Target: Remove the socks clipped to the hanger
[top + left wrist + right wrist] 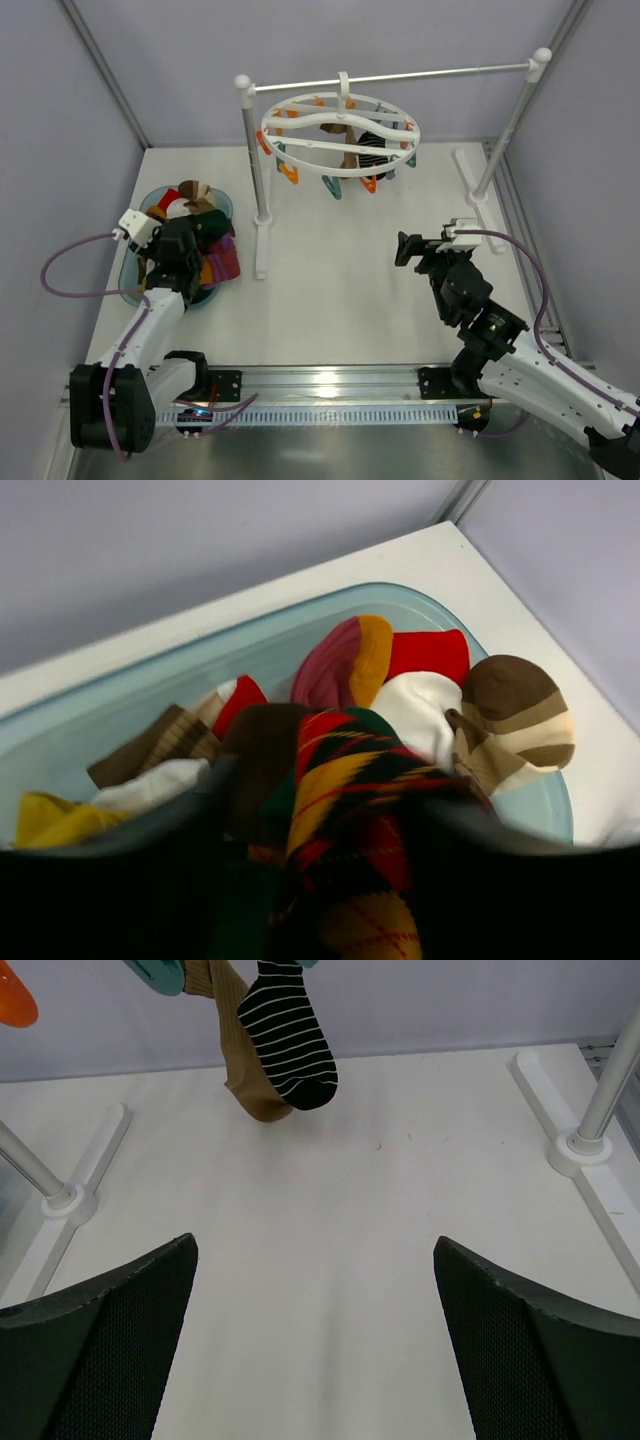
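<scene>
Reaching for the last pair is a job for your right gripper [404, 250]: it sits well above the table, pointed at the hanger [343, 124], jaws spread wide and holding nothing. Two socks hang from the hanger's far side, one striped sock [290, 1040] and one brown sock [245, 1085], touching each other. In the right wrist view they lie ahead of the jaws, above them and left of centre, well apart from the fingertips. Each hangs with its long axis near vertical, toe down, the clipped cuffs out of that view. My read is that you need to go forward, up and a little left.

Your left gripper [330, 830] is far from the hanger, over the tub [120, 710] of loose socks, with a diamond sock [345, 780] lying between its fingers; you cannot tell whether they pinch it or have let go. I count about eight socks heaped there, one hanger, one rack [262, 170]
</scene>
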Motion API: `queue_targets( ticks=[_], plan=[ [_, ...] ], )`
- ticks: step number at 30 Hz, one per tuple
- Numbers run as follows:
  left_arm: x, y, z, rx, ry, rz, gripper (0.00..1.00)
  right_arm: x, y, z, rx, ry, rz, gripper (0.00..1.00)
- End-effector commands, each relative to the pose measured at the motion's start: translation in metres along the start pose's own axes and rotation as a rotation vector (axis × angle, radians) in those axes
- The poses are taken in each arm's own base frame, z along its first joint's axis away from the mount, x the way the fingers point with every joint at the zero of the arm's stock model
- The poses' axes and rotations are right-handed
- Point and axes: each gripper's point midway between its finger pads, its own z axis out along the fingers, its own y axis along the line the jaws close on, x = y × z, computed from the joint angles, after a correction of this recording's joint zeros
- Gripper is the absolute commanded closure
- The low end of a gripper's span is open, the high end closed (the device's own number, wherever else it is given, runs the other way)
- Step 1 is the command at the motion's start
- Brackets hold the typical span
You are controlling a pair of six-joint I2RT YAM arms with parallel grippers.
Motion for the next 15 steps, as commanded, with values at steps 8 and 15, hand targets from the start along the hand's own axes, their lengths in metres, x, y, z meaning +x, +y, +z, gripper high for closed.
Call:
queue_targets(
  ticks=[8,15],
  plan=[
    [-0.007,0.003,-0.01,0.017,0.024,-0.053,0.0,-0.006,-0.001,-0.004,-0.013,-0.025,0.05,0.0],
    [-0.036,0.004,-0.034,0.082,-0.018,-0.117,0.0,-0.002,0.001,-0.001,-0.006,-0.006,0.034,0.0]
  ],
)
